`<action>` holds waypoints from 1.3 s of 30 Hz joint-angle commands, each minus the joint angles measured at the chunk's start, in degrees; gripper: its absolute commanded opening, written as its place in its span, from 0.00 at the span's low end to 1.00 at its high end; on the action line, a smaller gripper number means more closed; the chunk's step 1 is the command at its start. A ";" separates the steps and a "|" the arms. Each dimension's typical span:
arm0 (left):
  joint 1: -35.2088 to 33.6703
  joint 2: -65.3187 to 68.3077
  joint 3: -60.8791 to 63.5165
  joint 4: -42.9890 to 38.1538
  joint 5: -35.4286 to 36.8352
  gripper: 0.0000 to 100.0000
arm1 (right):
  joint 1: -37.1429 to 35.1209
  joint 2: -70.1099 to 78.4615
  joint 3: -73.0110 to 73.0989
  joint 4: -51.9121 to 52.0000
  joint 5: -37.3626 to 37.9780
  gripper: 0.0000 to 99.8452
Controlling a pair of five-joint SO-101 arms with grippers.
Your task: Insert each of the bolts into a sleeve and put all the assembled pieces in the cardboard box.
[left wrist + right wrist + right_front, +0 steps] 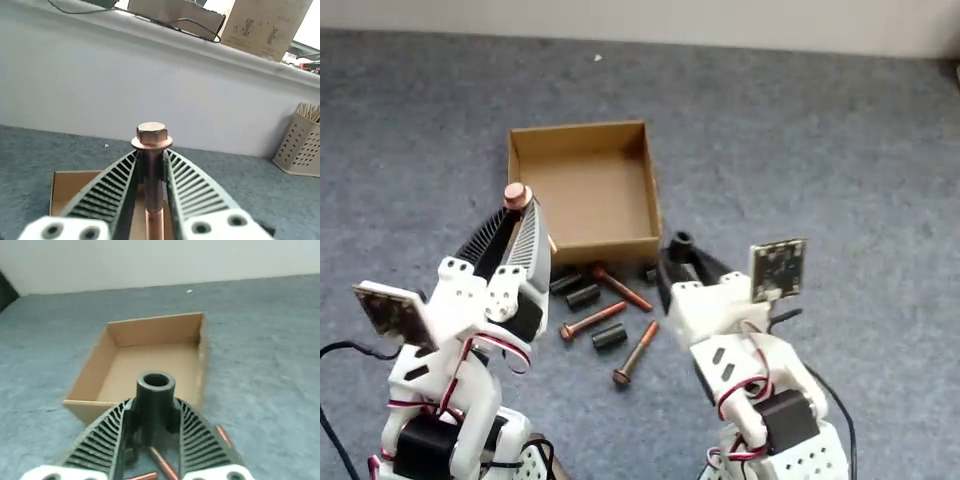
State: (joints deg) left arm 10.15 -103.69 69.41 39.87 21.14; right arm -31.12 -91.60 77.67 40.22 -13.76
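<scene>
I see the left pincer [152, 159] clamped on a copper bolt [151, 136], head up; the right pincer [154, 412] grips a black sleeve [156, 387] near the cardboard box [155, 330].

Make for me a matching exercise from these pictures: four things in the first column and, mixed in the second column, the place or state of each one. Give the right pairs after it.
Column one
1. cardboard box
2. upright bolt
3. upright sleeve
4. loose bolts

Column two
A. held in the right gripper
B. empty
C. lying on the carpet
D. held in the left gripper

Pairs: 1-B, 2-D, 3-A, 4-C
</scene>
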 commanded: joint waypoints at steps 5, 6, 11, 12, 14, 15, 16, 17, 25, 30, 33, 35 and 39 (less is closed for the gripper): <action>0.13 -0.22 -0.22 -7.30 0.79 0.01 | -9.27 -0.57 8.92 -15.69 16.18 0.00; 0.75 -0.22 -0.22 -7.65 1.85 0.01 | -9.98 -0.57 10.51 -18.59 18.37 0.00; 4.79 -0.22 -0.57 -7.38 8.18 0.01 | -13.76 -0.57 16.13 -27.91 24.70 0.00; 6.20 -0.22 -0.57 -7.21 8.79 0.01 | -13.93 -0.57 16.75 -28.70 24.97 0.00; 8.92 -0.22 -0.57 -7.21 8.88 0.01 | -13.93 -0.57 17.36 -29.67 24.97 0.00; 10.15 -0.22 -0.57 -7.21 8.88 0.01 | -13.76 -0.57 17.36 -29.76 24.97 0.00; 11.30 -0.22 -0.48 -7.21 8.88 0.01 | -13.76 -0.57 17.36 -29.76 24.97 0.00; 12.18 -0.22 -0.40 -7.21 8.88 0.01 | -13.67 -0.57 17.36 -29.76 24.97 0.00; 14.37 -0.04 -0.22 -4.04 8.70 0.01 | -13.67 -0.66 16.92 -29.67 25.05 0.00; 14.29 -0.04 -0.13 -3.08 8.53 0.01 | -14.02 -0.66 16.84 -29.67 25.05 0.00; 14.20 -0.04 0.31 -3.08 8.53 0.01 | -14.02 -0.66 16.75 -29.67 25.05 0.00; 14.20 -0.04 1.71 -3.43 8.00 0.01 | -14.02 -0.66 15.52 -29.67 25.05 0.00; 14.20 -0.31 4.88 -3.43 5.19 0.01 | -14.02 -0.66 13.58 -29.67 25.05 0.00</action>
State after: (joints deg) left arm 23.96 -103.60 73.01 36.97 28.35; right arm -44.31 -91.52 95.52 12.09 10.59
